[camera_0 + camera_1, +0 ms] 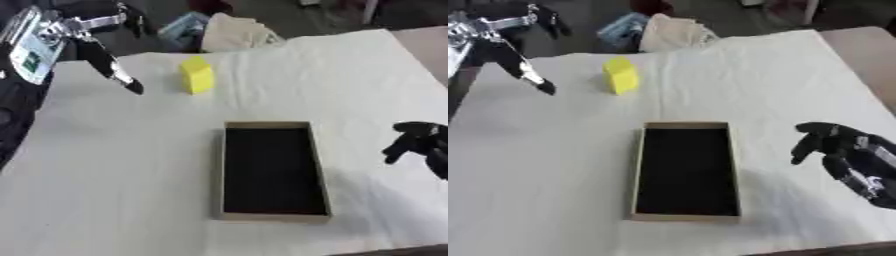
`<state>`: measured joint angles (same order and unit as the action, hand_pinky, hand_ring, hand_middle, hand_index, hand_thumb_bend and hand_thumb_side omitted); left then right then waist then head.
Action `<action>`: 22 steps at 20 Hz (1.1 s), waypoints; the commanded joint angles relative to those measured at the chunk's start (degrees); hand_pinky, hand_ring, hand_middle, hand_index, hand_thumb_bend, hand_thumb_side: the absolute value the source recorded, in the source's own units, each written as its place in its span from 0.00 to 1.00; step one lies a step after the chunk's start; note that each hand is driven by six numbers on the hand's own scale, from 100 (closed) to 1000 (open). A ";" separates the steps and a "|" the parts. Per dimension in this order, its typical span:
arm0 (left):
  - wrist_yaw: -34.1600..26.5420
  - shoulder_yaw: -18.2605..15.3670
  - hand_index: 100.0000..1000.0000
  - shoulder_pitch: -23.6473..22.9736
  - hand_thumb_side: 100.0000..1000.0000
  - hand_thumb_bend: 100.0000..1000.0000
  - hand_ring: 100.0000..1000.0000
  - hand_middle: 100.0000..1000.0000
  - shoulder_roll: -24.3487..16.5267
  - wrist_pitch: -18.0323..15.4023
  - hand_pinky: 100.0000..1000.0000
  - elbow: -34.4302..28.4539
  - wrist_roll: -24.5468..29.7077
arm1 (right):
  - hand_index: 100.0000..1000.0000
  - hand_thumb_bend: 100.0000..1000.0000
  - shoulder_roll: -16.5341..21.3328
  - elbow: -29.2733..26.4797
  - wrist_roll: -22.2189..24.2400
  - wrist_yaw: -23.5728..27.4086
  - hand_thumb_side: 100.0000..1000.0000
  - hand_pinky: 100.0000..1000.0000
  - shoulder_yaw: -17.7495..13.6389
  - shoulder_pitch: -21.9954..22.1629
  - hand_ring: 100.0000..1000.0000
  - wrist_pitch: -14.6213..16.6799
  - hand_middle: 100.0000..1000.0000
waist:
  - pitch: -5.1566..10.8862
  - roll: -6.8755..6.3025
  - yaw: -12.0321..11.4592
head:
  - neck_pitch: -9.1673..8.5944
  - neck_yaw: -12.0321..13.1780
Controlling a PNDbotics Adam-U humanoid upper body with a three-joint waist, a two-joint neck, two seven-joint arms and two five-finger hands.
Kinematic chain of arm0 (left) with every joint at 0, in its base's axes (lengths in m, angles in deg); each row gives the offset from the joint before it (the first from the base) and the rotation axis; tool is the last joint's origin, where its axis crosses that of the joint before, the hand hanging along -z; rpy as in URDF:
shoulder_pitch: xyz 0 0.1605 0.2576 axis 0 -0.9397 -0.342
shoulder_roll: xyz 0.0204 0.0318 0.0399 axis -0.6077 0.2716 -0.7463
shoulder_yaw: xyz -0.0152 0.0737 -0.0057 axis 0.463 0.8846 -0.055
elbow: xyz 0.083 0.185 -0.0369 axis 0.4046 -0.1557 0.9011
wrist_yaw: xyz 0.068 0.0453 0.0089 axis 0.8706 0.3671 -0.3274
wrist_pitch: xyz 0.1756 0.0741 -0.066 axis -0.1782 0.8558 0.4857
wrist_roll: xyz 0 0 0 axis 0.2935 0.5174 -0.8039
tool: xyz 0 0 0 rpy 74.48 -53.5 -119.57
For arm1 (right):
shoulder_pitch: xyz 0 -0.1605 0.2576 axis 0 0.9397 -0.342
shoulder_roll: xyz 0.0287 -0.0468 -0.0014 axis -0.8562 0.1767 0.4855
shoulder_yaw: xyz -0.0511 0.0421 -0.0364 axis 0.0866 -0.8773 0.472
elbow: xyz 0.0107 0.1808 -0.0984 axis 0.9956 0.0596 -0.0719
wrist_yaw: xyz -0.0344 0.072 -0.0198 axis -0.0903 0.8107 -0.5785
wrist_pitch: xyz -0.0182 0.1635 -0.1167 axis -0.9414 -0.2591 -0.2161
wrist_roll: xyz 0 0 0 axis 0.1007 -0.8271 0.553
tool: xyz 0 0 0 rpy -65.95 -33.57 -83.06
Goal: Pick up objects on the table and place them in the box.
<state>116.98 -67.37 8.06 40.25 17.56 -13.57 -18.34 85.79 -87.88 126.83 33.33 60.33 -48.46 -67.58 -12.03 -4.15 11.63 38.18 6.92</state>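
A yellow block (197, 75) stands upright on the white cloth toward the far side. Nearer me lies a shallow cardboard box (318, 165) with a black inside, and nothing shows in it. My left hand (105, 55) hovers high at the upper left, a short way left of the block, with its fingers straight and spread, holding nothing. My right hand (842, 150) hangs to the right of the box, its fingers relaxed and bent downward, apart from the box and holding nothing.
A white cloth (131, 175) covers the table. Past the table's far edge lie a cream bundle of cloth (236, 32) and a blue-grey thing (184, 27). A bare brown corner of table (864, 55) shows at the right.
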 commanded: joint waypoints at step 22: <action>12.18 -3.91 0.82 5.08 0.55 0.87 0.64 0.66 4.79 13.24 0.74 10.21 -13.24 | 0.92 0.00 -0.23 -1.77 6.13 -0.19 0.62 0.75 0.95 -2.79 0.61 5.63 0.60 | -1.41 -0.40 4.40 | -1.62 1.94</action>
<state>128.60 -70.58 11.56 45.87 30.19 -3.13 -30.72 84.90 -88.28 127.06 33.20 61.33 -50.31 -67.82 -14.43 -4.88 16.11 37.17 8.55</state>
